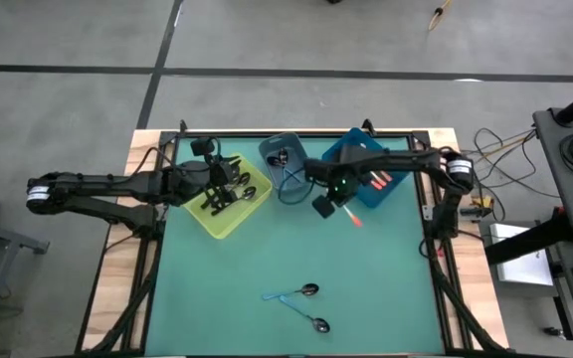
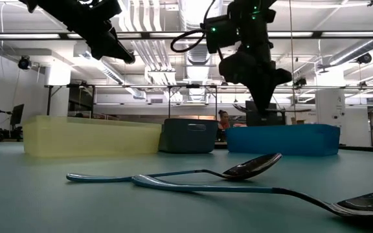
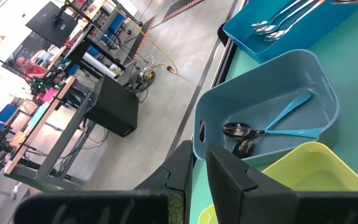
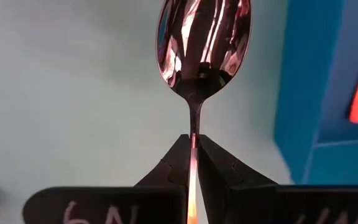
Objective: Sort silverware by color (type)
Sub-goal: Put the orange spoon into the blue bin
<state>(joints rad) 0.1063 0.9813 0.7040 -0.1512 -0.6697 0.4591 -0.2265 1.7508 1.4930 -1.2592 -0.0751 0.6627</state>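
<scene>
A spoon with an orange-red handle (image 4: 193,186) sits pinched by its thin neck between the fingers of the right claw (image 4: 193,149), its shiny bowl pointing away from the claw over the green table (image 1: 267,268). In the overhead view this claw (image 1: 338,202) hangs above the table just beside the blue bin (image 1: 398,189), where more orange-red handles (image 1: 377,180) lie. Next to that bin, on the claw's other side, stands the grey-blue bin (image 3: 319,71), holding spoons with light blue handles (image 3: 288,112). Beyond it the left claw (image 1: 229,189) hovers over the yellow bin (image 1: 222,221), which holds black-handled spoons (image 1: 239,198); its fingers (image 3: 229,174) are clenched almost together with nothing visible between them. Well apart from both claws, near the table's front edge, two light-blue-handled spoons (image 1: 288,295) lie crossed on the mat. A person (image 2: 223,120) shows far behind the bins.
</scene>
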